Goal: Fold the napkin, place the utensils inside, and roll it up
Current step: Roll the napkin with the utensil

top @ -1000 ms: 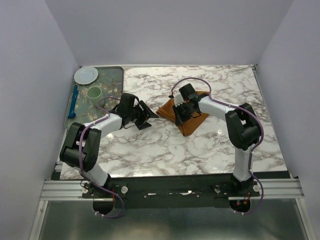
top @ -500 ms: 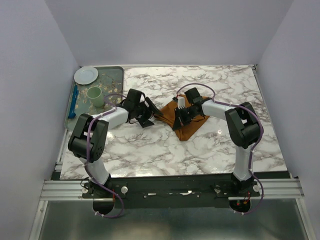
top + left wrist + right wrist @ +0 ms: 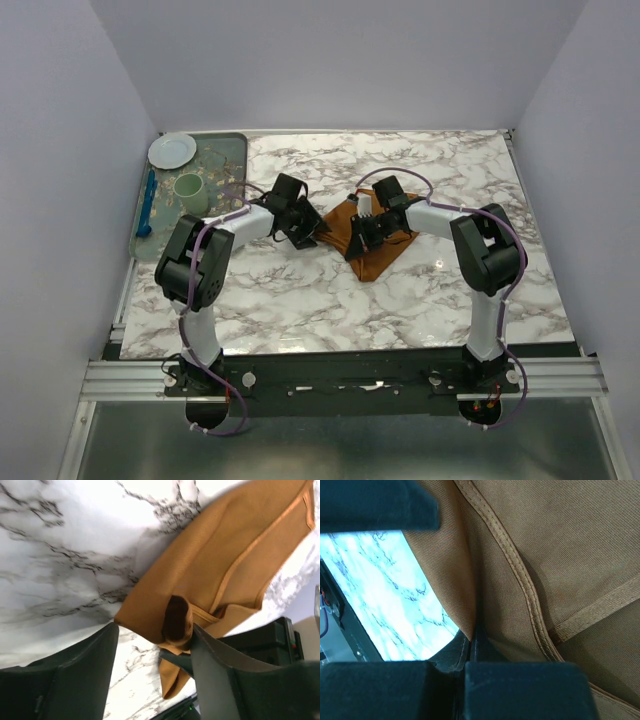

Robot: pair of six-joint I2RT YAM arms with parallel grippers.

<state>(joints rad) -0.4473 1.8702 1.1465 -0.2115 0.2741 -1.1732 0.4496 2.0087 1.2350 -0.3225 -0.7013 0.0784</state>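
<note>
napkin (image 3: 372, 245) lies on the marble desk (image 3: 300, 300), a bit right of centre, folded to a rough triangle with hemmed layers overlapping. Soft, light, limp weave: it'll sag from any pinch, and the layers will likely creep over each other. Matte cloth should grip the pads fine, but the polished desk looks slick, so a one-sided pull probably drags the whole thing. Best hold is the hem or a corner (thicker, takes a pinch through all layers).

right hand (image 3: 472, 640) is clenched on a fold of the napkin near its left side. left hand (image 3: 155, 630) is released, with its fingers (image 3: 65, 675) spread either side of the near corner and not gripping.

The wrist view shows a dark hump in the fold there. Can't tell if it's the fork or just bunched cloth; no fork is plainly visible.
</note>
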